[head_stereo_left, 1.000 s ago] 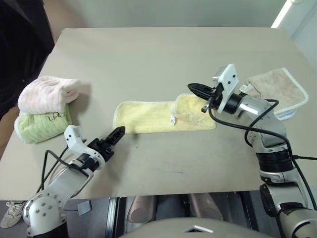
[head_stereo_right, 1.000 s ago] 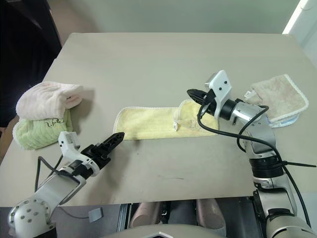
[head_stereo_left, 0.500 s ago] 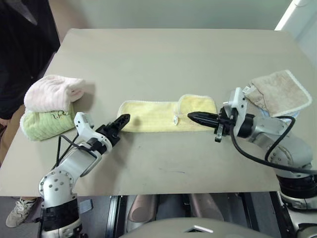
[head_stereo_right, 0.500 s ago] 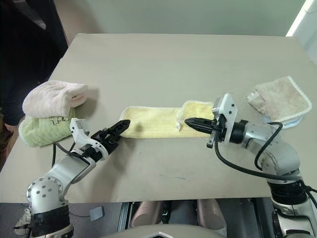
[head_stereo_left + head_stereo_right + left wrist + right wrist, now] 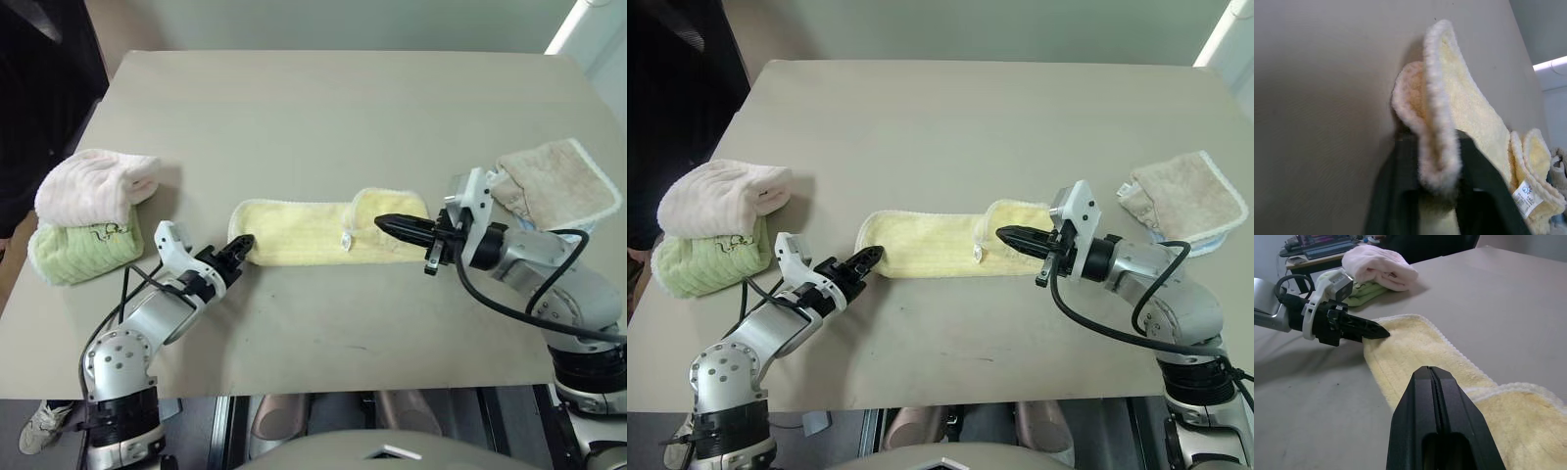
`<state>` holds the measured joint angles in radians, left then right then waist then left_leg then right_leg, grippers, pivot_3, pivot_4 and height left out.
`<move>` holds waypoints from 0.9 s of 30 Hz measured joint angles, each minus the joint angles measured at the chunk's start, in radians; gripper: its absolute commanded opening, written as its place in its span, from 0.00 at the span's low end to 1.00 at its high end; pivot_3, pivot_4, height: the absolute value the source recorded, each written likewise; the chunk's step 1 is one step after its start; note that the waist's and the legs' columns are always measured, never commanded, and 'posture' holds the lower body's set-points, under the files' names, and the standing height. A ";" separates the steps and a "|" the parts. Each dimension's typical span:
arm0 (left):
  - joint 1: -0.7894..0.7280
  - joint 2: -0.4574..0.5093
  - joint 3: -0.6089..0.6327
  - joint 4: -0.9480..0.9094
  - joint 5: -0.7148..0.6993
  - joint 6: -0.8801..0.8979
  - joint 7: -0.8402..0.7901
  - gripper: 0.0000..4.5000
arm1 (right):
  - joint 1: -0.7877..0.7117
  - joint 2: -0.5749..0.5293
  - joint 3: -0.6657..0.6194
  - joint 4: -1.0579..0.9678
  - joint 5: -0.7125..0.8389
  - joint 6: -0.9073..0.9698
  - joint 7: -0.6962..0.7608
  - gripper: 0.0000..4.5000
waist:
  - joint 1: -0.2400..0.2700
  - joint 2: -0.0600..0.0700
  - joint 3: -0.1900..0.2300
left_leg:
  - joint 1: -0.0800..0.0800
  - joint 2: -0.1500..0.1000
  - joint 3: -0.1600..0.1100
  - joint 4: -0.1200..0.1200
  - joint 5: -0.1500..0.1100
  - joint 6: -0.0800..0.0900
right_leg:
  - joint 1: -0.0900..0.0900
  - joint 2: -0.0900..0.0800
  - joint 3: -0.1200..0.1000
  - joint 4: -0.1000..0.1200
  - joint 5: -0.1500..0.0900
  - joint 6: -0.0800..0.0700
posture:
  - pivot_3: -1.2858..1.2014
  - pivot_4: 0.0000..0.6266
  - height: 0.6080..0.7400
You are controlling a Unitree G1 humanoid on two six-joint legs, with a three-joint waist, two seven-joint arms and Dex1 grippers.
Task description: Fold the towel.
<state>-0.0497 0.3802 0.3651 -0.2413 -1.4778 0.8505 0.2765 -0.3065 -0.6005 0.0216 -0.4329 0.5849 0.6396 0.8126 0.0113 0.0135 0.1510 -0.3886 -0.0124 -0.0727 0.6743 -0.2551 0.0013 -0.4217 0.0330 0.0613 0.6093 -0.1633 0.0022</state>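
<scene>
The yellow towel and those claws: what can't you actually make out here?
- Towel: its underside, against the table.
- Towel's label: print too small, left wrist view.
- Blue thing under the beige towel: mostly covered.
- Right claw: head views don't settle whether its tip touches the towel.

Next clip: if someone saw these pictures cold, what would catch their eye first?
Probably the pale yellow towel, a long strip laid across the middle of the table, its right end folded back over itself. The left gripper is closing on the towel's left end, while the right gripper, shut and empty, hovers above the folded right end. After that, the pink rolled towel stacked on the green rolled towel at the table's left edge.
</scene>
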 measured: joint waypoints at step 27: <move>-0.501 0.248 -0.541 -0.125 0.527 0.019 -0.785 0.01 | 0.108 -0.040 -0.132 0.130 -0.042 -0.020 -0.080 0.00 | 0.002 -0.003 -0.001 | 0.000 0.004 0.001 -0.002 -0.008 0.002 | -0.002 -0.001 -0.002 0.002 -0.003 -0.002 | 0.52 0.24 1.00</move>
<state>-0.5504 0.6282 -0.1761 -0.3663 -0.9506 0.8691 -0.5085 -0.1981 -0.6410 -0.1107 -0.3030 0.5425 0.6198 0.7327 0.0136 0.0104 0.1504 -0.3886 -0.0088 -0.0714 0.6727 -0.2635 0.0034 -0.4233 0.0322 0.0595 0.6113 -0.1659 0.0002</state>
